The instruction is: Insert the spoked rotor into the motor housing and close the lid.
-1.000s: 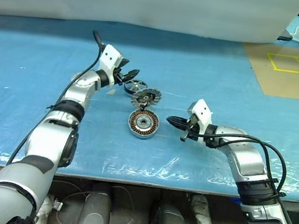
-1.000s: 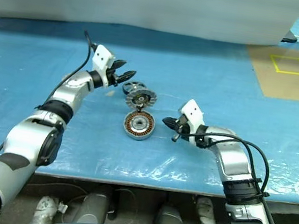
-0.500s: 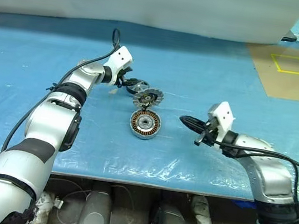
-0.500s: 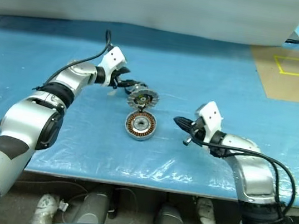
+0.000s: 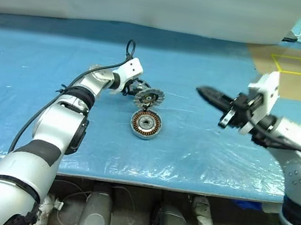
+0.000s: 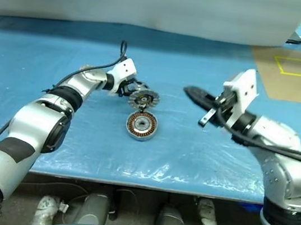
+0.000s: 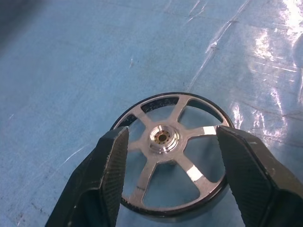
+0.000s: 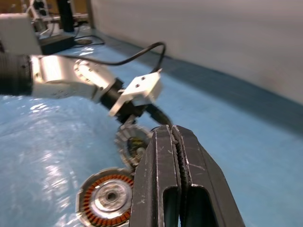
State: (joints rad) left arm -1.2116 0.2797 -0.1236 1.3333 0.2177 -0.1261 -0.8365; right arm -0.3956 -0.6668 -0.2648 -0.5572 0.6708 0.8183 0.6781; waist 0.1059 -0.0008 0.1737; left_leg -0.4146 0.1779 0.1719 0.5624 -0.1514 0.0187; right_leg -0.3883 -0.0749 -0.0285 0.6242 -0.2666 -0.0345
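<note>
Between my left gripper's point(image 7: 168, 177) spread fingers lies the spoked rotor point(image 7: 171, 158), flat on the mat, not yet pinched. Nearer me the lid point(image 5: 148, 97), then the motor housing point(image 5: 146, 124). Right gripper point(image 5: 205, 92) clamped empty, raised aside. Step: grasping rotor; next, I close and lift.

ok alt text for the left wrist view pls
The left pincer hangs open with one black finger on each side of the spoked rotor, which lies flat on the blue table cover. The rotor's silver spokes meet at a small central hub.
</note>
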